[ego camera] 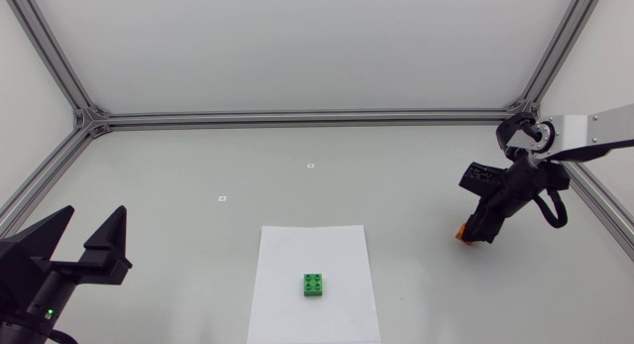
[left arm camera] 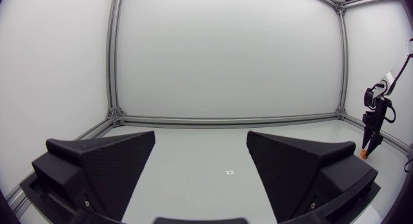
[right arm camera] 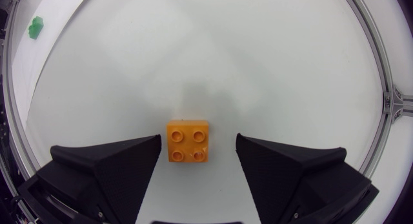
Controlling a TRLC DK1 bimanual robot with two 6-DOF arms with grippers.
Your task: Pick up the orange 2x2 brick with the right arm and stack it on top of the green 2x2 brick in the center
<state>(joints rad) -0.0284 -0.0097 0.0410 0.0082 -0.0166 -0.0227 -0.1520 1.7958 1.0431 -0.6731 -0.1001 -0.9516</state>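
Fingers of the right arm apart on both sides of the orange brick, not yet clamped

Right fingers [right arm camera: 116, 162] stand wide open, and the orange brick [right arm camera: 188, 141] lies on the desk [ego camera: 198, 166] between their tips, studs up, with a free gap on each side. I judge the step in hand is the grasp. It is better to keep the brick in the middle of the gap, turn the wrist a little so the pads meet its two flat walls squarely, go down low enough, and only then close. A grip on a corner could make it twist. The green brick [ego camera: 315, 285] waits well apart, on the white sheet [ego camera: 297, 245] in the centre, so the carry is long. The left fingers [left arm camera: 110, 159], also open, rest at their own side of the desk, far from the path
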